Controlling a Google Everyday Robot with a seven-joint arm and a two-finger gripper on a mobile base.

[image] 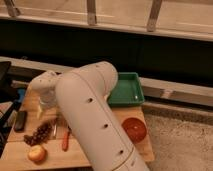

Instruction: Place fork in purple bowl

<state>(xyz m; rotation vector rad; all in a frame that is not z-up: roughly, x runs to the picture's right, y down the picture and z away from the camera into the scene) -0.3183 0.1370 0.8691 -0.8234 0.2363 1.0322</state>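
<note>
**Gripper** [47, 106]: hangs low over the left part of the wooden table [142, 150], pointing down, just above the grape bunch [39, 134]. Apart or together: cannot tell, as the wrist housing blocks it. Nothing seen held.

**Fork** [54, 131]: judged to be the thin pale sliver lying flat on the table betw. the grape bunch and the orange-handled utensil [65, 142]. ID tentative. It lies near and below the gripper, so the low reach fits an approach to pick, not a carry.

**Purple bowl**: not visible, prob. hidden behind the arm [95, 115]. Only the orange-red bowl [134, 129] and green tray [125, 89] show on the right.

**Arm pose**: large white link runs from bottom centre up & left, bends sharply at the elbow, wrist turned down twd the table. It screens most of the table's middle.
</note>
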